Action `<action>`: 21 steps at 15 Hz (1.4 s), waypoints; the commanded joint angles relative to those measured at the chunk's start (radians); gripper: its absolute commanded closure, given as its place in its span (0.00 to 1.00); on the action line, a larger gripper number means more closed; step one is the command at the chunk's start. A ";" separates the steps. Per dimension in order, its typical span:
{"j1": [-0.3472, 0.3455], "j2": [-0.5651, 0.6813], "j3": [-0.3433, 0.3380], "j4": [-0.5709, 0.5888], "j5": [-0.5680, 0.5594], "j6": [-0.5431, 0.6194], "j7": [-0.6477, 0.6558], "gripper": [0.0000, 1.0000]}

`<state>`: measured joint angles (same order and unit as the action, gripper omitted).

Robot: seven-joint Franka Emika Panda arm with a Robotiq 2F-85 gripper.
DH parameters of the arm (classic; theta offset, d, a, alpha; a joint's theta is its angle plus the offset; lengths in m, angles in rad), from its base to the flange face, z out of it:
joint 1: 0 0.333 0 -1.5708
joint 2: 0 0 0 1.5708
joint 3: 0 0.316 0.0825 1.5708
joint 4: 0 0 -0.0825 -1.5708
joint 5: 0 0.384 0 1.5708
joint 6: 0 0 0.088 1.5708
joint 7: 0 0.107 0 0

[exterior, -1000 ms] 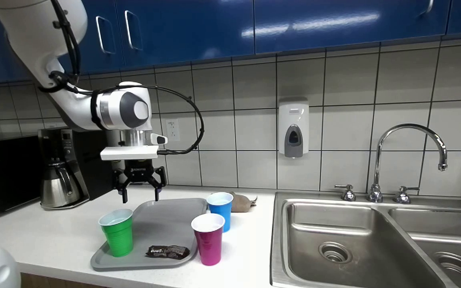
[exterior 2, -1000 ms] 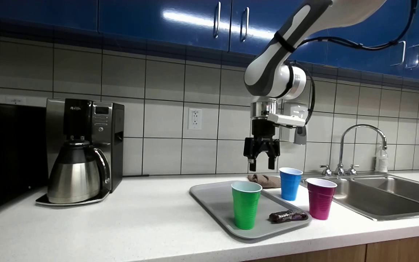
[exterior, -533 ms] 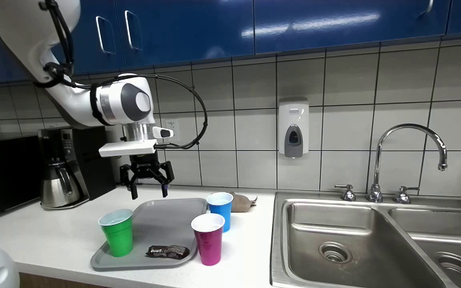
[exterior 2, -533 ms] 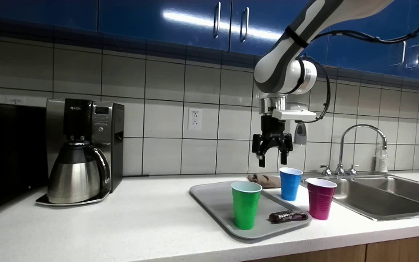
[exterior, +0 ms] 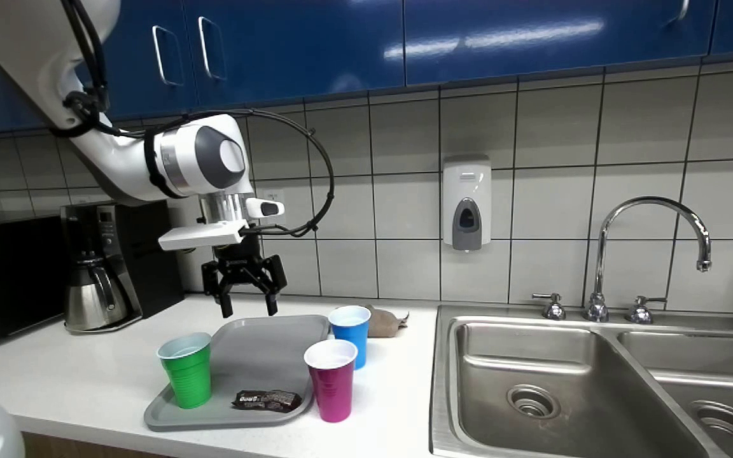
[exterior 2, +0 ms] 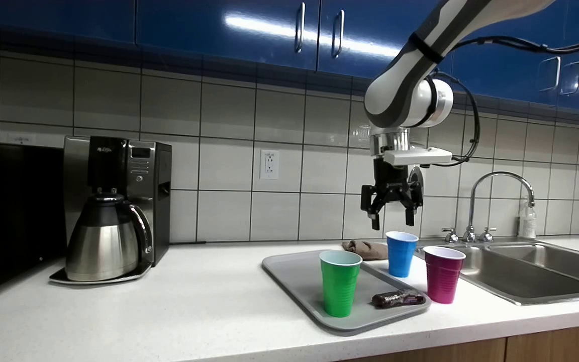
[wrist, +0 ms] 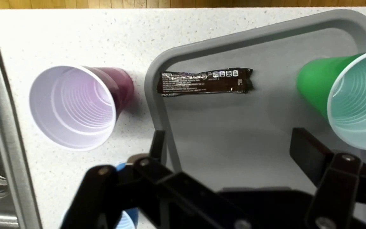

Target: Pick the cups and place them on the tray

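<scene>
The green cup (exterior: 188, 375) stands upright on the grey tray (exterior: 265, 346); the wrist view shows it at the right (wrist: 319, 79). The magenta-purple cup (exterior 2: 442, 279) stands upright on the counter beside the tray, and its white inside shows in the wrist view (wrist: 75, 108). The blue cup (exterior 2: 401, 256) stands upright on the counter by the tray's edge; in the wrist view it (wrist: 125, 221) is mostly hidden behind a finger. My gripper (exterior: 249, 307) is open and empty, pointing down above the back of the tray, higher than the cup rims. Its fingers (wrist: 227, 136) are wide apart.
A dark wrapped bar (wrist: 205, 81) lies on the tray. A brown cloth (exterior 2: 366, 250) lies behind the blue cup. A steel-and-black coffee pot (exterior 2: 103, 251) stands across the counter from a steel sink (exterior: 446, 381) with a tall faucet (exterior: 602, 254). Blue cabinets (exterior: 296, 44) hang above.
My open gripper has moved rightward in both exterior views, toward the blue cup's side, rising slightly in the view with the coffee pot in front. The cups, tray and bar have not moved.
</scene>
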<state>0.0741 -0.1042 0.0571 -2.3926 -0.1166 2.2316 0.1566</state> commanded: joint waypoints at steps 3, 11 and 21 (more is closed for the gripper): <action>-0.052 -0.014 -0.016 -0.015 -0.061 -0.001 0.114 0.00; -0.084 0.070 -0.042 0.003 -0.107 0.050 0.196 0.00; -0.079 0.193 -0.095 0.043 -0.151 0.088 0.272 0.00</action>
<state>-0.0006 0.0564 -0.0276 -2.3809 -0.2373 2.3131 0.3901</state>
